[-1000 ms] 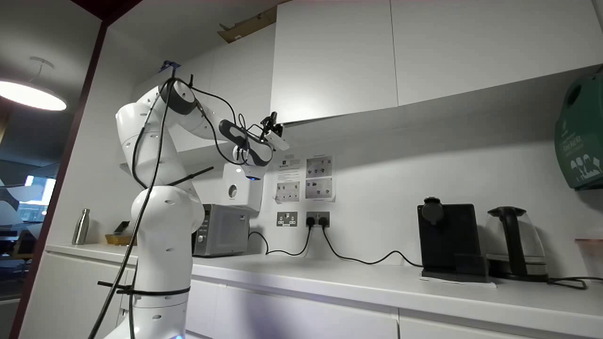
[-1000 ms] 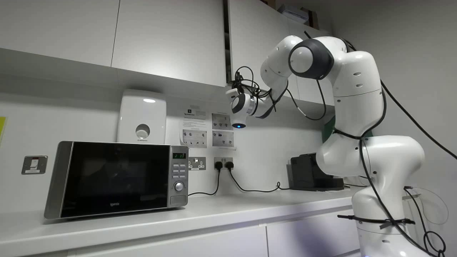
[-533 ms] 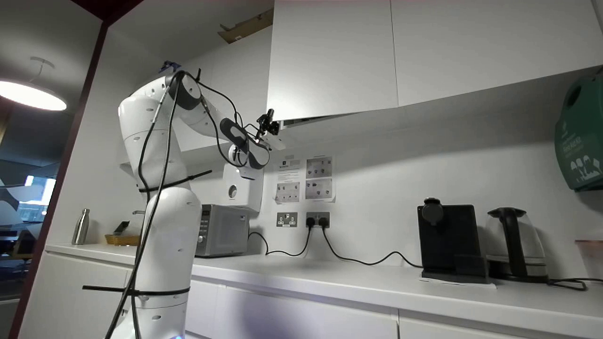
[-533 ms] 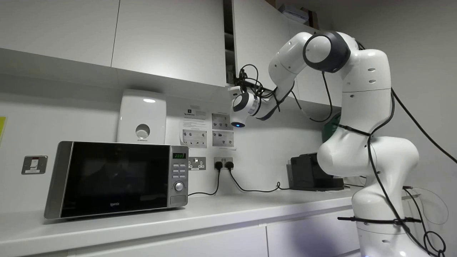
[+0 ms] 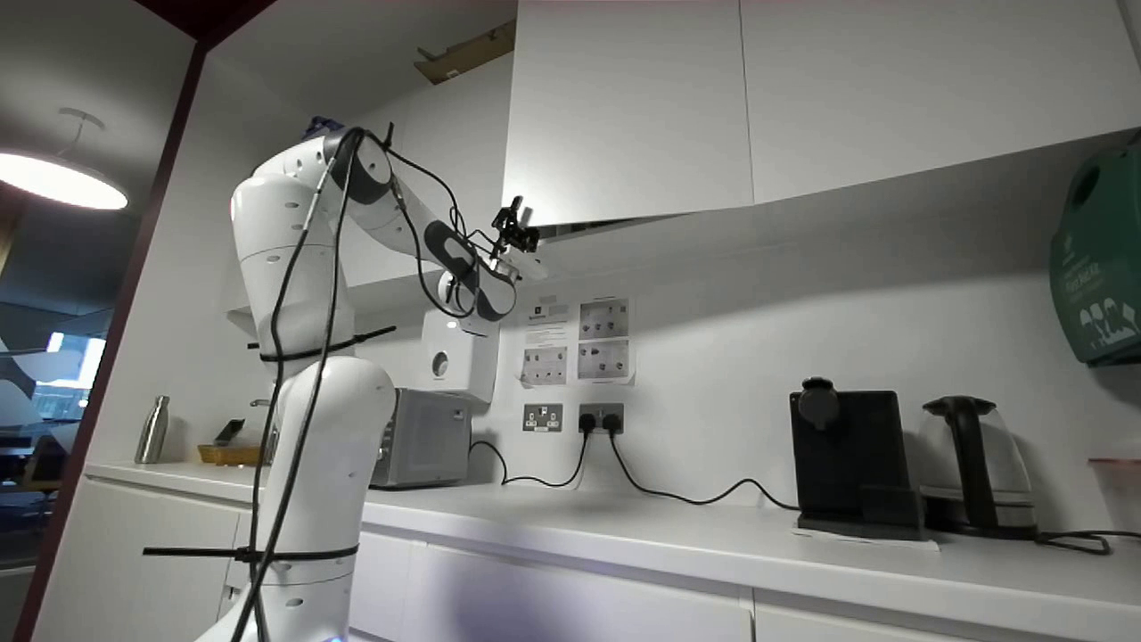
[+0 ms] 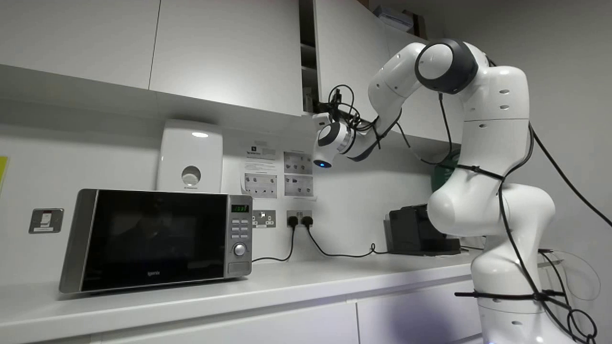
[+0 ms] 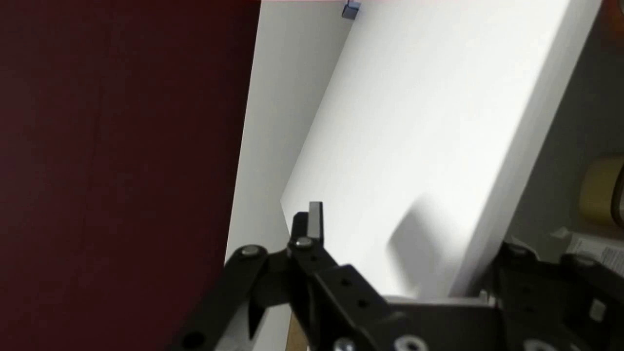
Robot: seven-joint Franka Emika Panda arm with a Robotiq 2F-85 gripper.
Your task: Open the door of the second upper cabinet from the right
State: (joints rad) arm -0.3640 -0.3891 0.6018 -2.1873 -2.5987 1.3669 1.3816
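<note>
The door (image 5: 624,107) is a plain white flat panel standing ajar; it also shows in the other exterior view (image 6: 354,52) and the wrist view (image 7: 419,136). A dark gap shows the inner shelves of the second upper cabinet (image 6: 309,71). My gripper (image 5: 517,230) is at the door's lower free corner, also in an exterior view (image 6: 330,109). In the wrist view my gripper (image 7: 412,231) is open wide, one finger in front of the door's outer face, the other partly hidden behind its edge on the cabinet side. Its fingers are not closed on the door.
A yellowish jar (image 7: 599,190) and a labelled packet (image 7: 597,248) are inside the cabinet. Closed white doors flank it (image 6: 229,52). Below stand a microwave (image 6: 158,239), a coffee machine (image 5: 851,459) and a kettle (image 5: 976,464) on the counter (image 5: 624,526). Cables hang along the arm.
The door has swung further out and the gap to the cabinet has widened. My gripper has moved outward with the door's edge, and the arm has drawn back.
</note>
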